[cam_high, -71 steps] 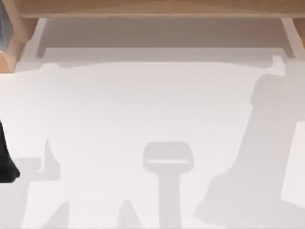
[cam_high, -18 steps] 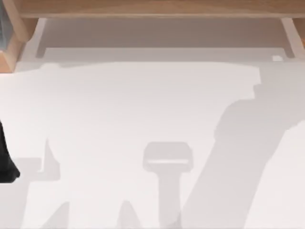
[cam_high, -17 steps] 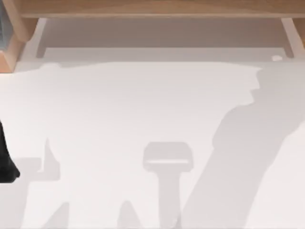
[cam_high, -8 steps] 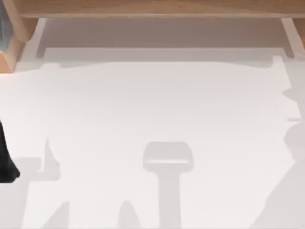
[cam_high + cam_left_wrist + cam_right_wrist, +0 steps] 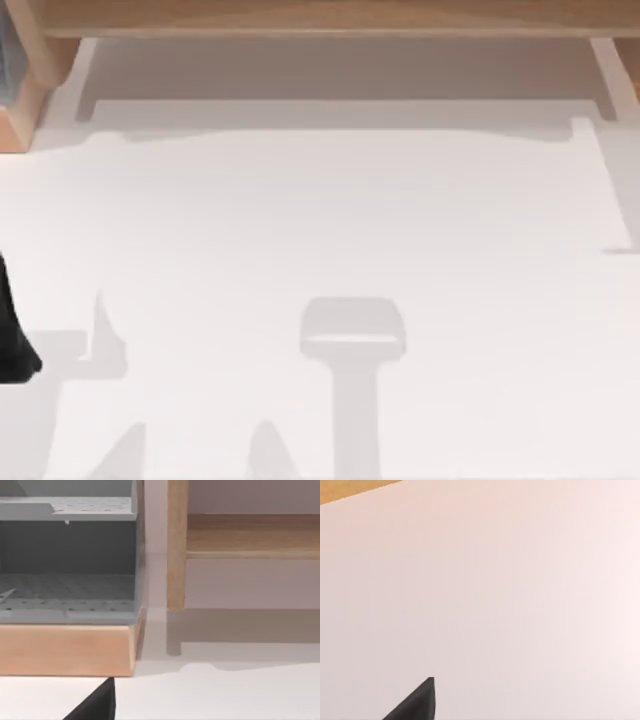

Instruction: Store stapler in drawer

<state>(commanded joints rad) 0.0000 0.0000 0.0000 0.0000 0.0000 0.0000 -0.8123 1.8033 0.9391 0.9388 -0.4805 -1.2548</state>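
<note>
The stapler is out of view. At the table's back left stands a wooden-based cabinet holding grey perforated trays; I cannot tell which of them is the drawer. Its corner appears in the top view. A black part of my left arm sits at the table's left edge. One black fingertip of the left gripper points toward the cabinet's base. One black fingertip of the right gripper hangs over bare white tabletop.
A wooden shelf on pale legs runs along the table's back edge. The white tabletop carries only grey shadows of the arms and the camera stand.
The right arm's large shadow has swept off the table's right side. The left arm has not moved.
</note>
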